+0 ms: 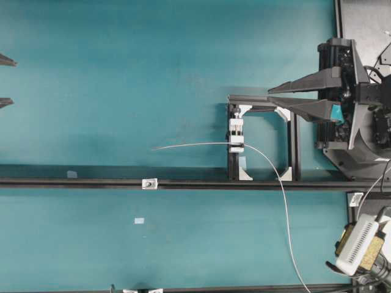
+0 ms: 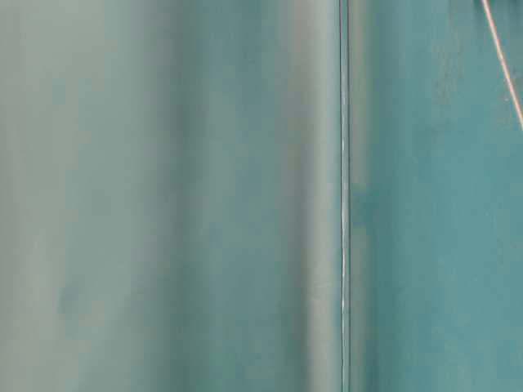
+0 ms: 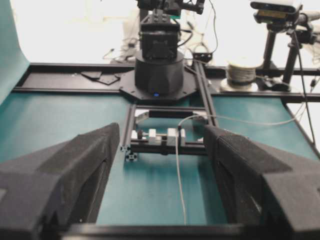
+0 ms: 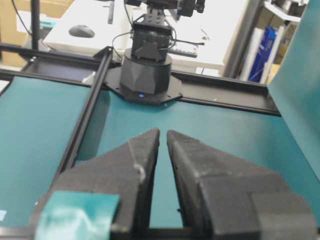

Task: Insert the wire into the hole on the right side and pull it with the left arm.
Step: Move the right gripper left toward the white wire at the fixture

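Note:
The thin whitish wire (image 1: 201, 144) lies across the teal table, with its free end at the left. It passes through a white clamp (image 1: 236, 135) and curves down to the bottom edge. The hole sits in the white clamp on the black square frame. My left gripper (image 1: 12, 82) is at the far left edge, open and empty. In the left wrist view the wire (image 3: 178, 170) runs toward the left gripper (image 3: 161, 127). My right gripper (image 1: 269, 95) hovers beside the clamp frame, its fingers (image 4: 145, 150) only narrowly apart around nothing. The right gripper (image 4: 163, 132) touches no wire.
A long black rail (image 1: 73, 182) crosses the table. A black square frame (image 1: 293, 146) holds the clamp. A wire spool (image 3: 243, 72) stands at the back. A small pale tape piece (image 1: 139, 220) lies on the mat. The table-level view is blurred teal, with the wire (image 2: 502, 65) at top right.

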Robot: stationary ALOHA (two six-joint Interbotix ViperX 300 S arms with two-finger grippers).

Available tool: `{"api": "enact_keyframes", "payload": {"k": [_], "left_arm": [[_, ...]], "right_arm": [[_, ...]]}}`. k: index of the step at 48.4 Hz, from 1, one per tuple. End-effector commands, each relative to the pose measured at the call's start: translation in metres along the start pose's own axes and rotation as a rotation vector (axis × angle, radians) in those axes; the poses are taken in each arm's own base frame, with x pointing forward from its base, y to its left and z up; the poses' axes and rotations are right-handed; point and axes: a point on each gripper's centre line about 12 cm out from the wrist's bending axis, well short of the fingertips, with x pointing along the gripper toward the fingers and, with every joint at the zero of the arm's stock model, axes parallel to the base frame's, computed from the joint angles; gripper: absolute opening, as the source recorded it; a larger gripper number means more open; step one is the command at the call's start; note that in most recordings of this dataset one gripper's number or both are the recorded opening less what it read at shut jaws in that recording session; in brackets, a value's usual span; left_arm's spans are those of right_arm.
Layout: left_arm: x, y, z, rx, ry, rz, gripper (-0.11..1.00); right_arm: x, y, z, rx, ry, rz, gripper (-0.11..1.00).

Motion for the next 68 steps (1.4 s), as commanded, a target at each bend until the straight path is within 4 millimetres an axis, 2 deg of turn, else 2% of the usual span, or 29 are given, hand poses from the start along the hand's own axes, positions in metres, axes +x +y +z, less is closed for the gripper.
{"api": "enact_keyframes", "payload": {"k": [1, 3, 6, 11, 15, 19, 26, 30, 35, 37, 41, 45, 55, 68], "left_arm": [[-0.001, 0.000, -0.004, -0.019, -0.005, 0.005, 0.24], [-0.002, 0.001, -0.006, -0.019, -0.005, 0.007, 0.22], [-0.003, 0.001, -0.008, -0.026, -0.011, 0.007, 0.09], [-0.002, 0.001, -0.012, -0.028, -0.003, 0.007, -0.05], [0.001, 0.001, -0.014, -0.029, 0.014, 0.006, -0.10], [0.005, 0.001, -0.020, -0.027, 0.043, 0.008, -0.09], [0.015, 0.001, -0.035, -0.021, 0.112, 0.009, 0.04], [0.019, 0.001, -0.043, -0.019, 0.141, 0.011, 0.19], [0.022, 0.001, -0.048, -0.019, 0.146, 0.012, 0.47], [0.023, 0.002, -0.050, -0.018, 0.144, 0.014, 0.50], [0.025, 0.002, -0.055, -0.018, 0.153, 0.013, 0.49], [0.028, 0.002, -0.061, -0.019, 0.173, 0.016, 0.51], [0.037, 0.002, -0.076, -0.019, 0.242, 0.017, 0.52], [0.046, 0.004, -0.090, -0.018, 0.294, 0.024, 0.52]], "right_arm": [[0.002, 0.000, -0.002, 0.009, 0.005, -0.002, 0.24], [0.001, 0.000, -0.006, 0.009, 0.017, -0.002, 0.22], [0.000, -0.001, -0.010, 0.009, 0.025, -0.003, 0.08], [-0.001, -0.001, -0.015, 0.013, 0.038, -0.005, -0.03], [-0.001, -0.001, -0.017, 0.024, 0.046, -0.008, -0.07], [-0.001, -0.002, -0.020, 0.048, 0.058, -0.013, -0.07], [0.003, -0.003, -0.031, 0.110, 0.102, -0.020, -0.07], [0.006, -0.003, -0.039, 0.154, 0.135, -0.024, -0.07], [0.010, -0.003, -0.047, 0.177, 0.172, -0.031, -0.07], [0.011, -0.003, -0.051, 0.177, 0.187, -0.032, -0.06], [0.012, -0.003, -0.056, 0.176, 0.204, -0.033, 0.01], [0.012, -0.003, -0.059, 0.176, 0.211, -0.034, 0.16], [0.009, -0.003, -0.067, 0.182, 0.225, -0.034, 0.73], [0.009, -0.002, -0.075, 0.214, 0.257, -0.040, 0.74]]}}
